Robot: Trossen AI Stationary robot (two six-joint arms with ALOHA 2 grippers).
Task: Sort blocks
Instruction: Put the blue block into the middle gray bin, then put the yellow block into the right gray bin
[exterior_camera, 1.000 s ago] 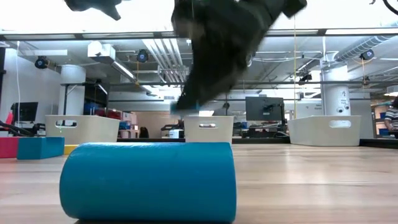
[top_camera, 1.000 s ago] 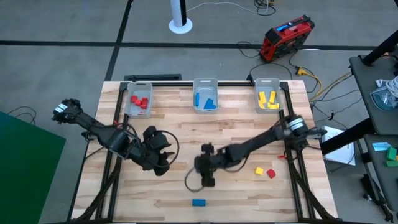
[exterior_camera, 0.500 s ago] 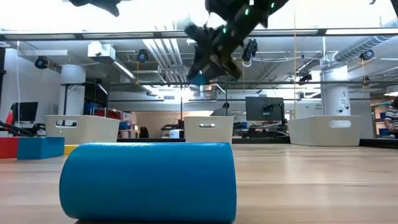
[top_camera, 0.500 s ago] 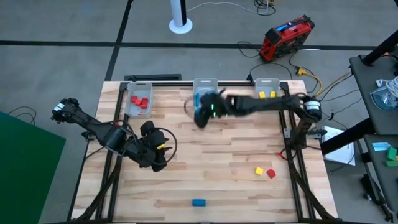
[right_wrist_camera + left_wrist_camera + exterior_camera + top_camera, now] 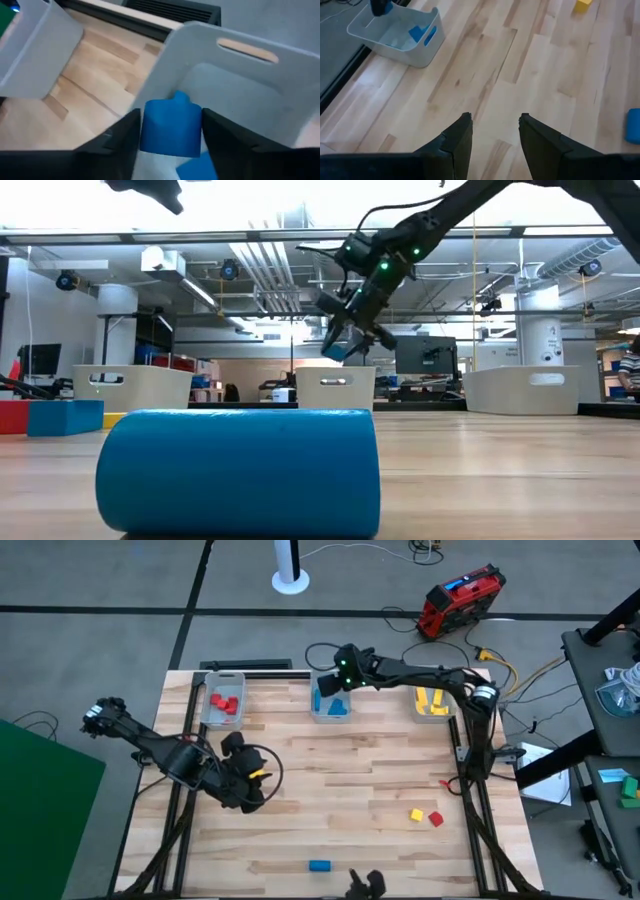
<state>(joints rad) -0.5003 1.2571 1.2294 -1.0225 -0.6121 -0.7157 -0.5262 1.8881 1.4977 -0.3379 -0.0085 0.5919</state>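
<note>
My right gripper [image 5: 336, 678] hangs over the middle clear bin [image 5: 318, 716], shut on a blue block [image 5: 172, 126]. The low view shows the same block [image 5: 336, 352] just above the bin. That bin holds other blue blocks [image 5: 336, 706]. More blocks lie flat on the table: a blue one [image 5: 319, 865] near the front edge, and a yellow one [image 5: 416, 813] beside a red one [image 5: 435, 818] toward the right. My left gripper [image 5: 495, 127] is open with nothing between its fingers, over the table's left half [image 5: 248, 785]. My right gripper pinches the blue block by two opposite sides [image 5: 148, 131] between its two fingers [image 5: 120, 142]. The fingers slant downward, reaching in from the table's right. The block hangs lifted clear, above the middle bin's opening.
A bin with red blocks [image 5: 224, 700] stands at the far left and one with yellow blocks [image 5: 432, 700] at the far right, flanking the middle bin. Bare wood lies between the bins and the loose blocks.
My right gripper has swept from the table's middle toward the far edge, rising, to a place over the middle bin. It has carried the blue block along, clear of the table.
</note>
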